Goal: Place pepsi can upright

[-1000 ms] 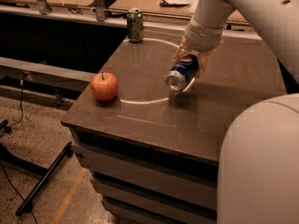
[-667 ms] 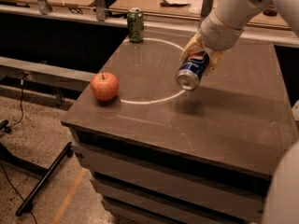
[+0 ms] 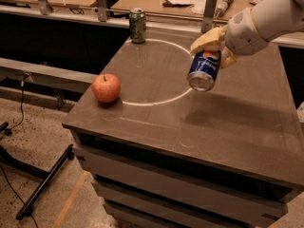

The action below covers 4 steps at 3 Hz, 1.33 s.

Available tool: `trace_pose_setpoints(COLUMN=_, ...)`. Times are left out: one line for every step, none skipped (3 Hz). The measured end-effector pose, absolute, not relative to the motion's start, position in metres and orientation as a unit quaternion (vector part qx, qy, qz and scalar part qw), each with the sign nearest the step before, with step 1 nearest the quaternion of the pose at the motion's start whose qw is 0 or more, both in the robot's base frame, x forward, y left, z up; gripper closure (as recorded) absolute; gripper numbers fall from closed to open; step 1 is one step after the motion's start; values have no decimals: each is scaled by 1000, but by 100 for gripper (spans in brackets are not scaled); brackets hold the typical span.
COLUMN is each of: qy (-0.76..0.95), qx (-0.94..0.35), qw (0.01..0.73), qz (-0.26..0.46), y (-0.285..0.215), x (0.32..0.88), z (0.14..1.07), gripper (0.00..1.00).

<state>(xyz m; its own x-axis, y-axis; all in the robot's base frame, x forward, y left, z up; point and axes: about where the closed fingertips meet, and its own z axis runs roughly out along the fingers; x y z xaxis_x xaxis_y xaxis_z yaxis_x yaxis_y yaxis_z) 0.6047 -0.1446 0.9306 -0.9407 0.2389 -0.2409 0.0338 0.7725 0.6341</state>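
Gripper holding the pepsi can over a table.
Above the right side of the table (image 3: 228,127), the gripper (image 3: 216,50) clamps the tilted pepsi can (image 3: 203,70), apparently clear of the surface; an apple (image 3: 106,88) sits left, a green can (image 3: 137,25) behind.

The gripper (image 3: 212,47) hangs above the right edge of the white ring (image 3: 142,103) marked on the table (image 3: 237,137), clasping the pepsi can (image 3: 203,70) by its upper end. The pepsi can is clear of the tabletop and tilted, silver bottom facing down toward the camera. An apple (image 3: 106,88) sits just outside the ring's left edge. A green can (image 3: 137,25) stands upright at the ring's far edge.
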Motion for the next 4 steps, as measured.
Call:
trace_pose_setpoints(qy=929, qx=73, qw=156, qz=328, y=-146, x=604, z=930, gripper=100)
trace_pose_setpoints(qy=919, qx=72, qw=188, qz=338, y=-147, x=608, z=931, gripper=100)
trace_pose_setpoints(qy=895, qx=68, qw=219, qz=382, y=-145, x=613, z=922, gripper=100)
trace_pose_setpoints(qy=835, qx=61, qw=289, qz=464, y=-159, x=618, z=937, gripper=100)
